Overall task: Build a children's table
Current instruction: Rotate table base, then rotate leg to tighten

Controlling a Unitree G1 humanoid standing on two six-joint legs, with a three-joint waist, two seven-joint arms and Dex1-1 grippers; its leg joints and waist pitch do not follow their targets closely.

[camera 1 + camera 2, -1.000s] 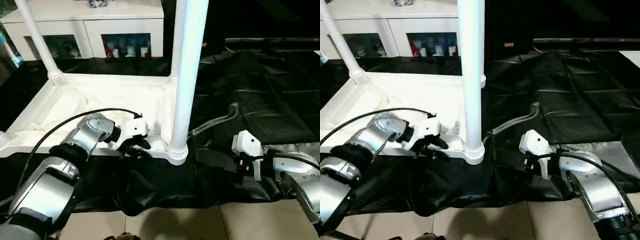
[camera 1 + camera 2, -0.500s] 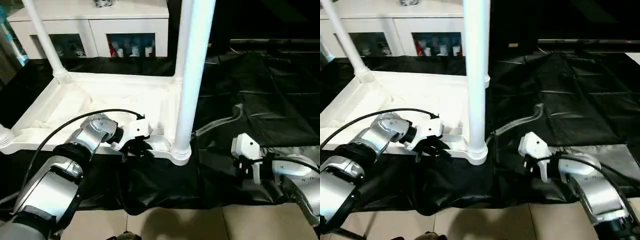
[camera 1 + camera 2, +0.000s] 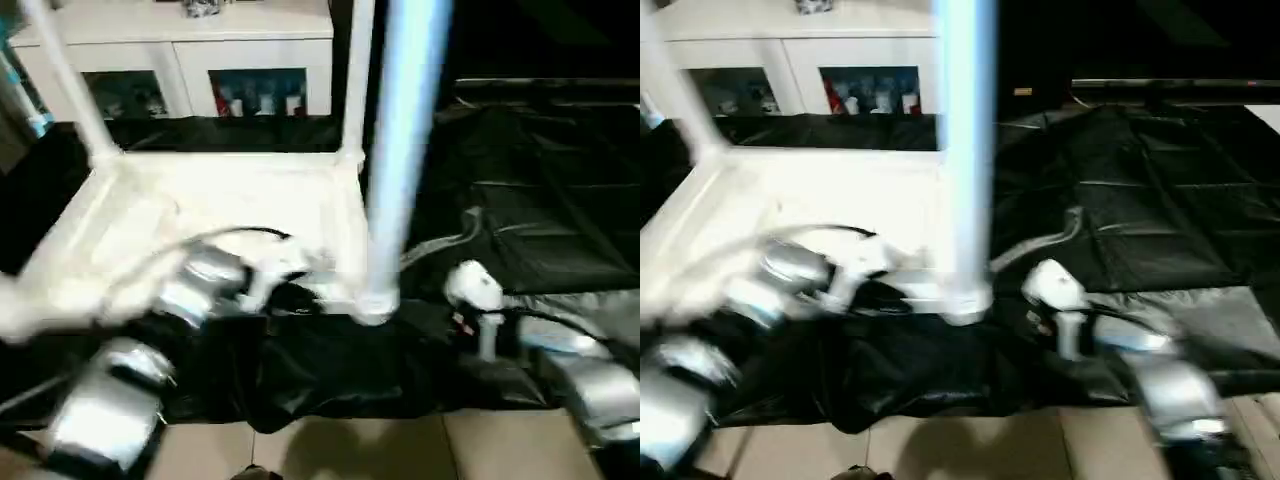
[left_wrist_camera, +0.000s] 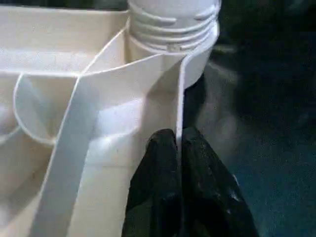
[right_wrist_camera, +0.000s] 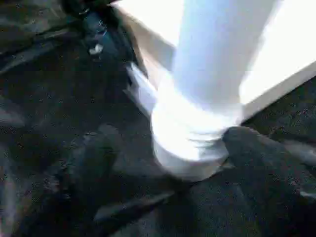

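The upturned tabletop lies on a black sheet before two white cabinets with glass fronts; three legs show upright in its corner sockets — the near leg rises between the arms. The left gripper is pinched closed on the tabletop's thin rim wall; the right gripper stands spread wide, a finger either side of the near leg's base, gripping nothing.

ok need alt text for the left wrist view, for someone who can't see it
The left hand has its two black fingers pinched on the thin white rim of the upturned tabletop, close beside a round corner socket with a white leg seated in it. Raised ribs run across the tabletop's underside, and black sheeting lies beyond the rim.
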